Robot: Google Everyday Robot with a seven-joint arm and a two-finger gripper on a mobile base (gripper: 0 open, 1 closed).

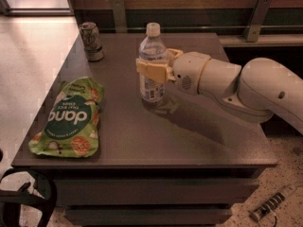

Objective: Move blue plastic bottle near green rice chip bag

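Note:
The blue plastic bottle (pixel 152 63), clear with a white cap and a pale label, stands upright near the middle of the dark table (pixel 189 141). My gripper (pixel 152 69) reaches in from the right and its yellow fingers are shut around the bottle's middle. The bottle's base looks at or just above the tabletop. The green rice chip bag (pixel 71 118), light green with a dark "dang" oval, lies flat at the table's left front, a short way left of the bottle.
A metal drink can (pixel 91 41) stands at the table's back left corner. My white arm (pixel 246 89) spans the right half of the table. A railing runs behind the table. A power strip (pixel 270 205) lies on the floor at lower right.

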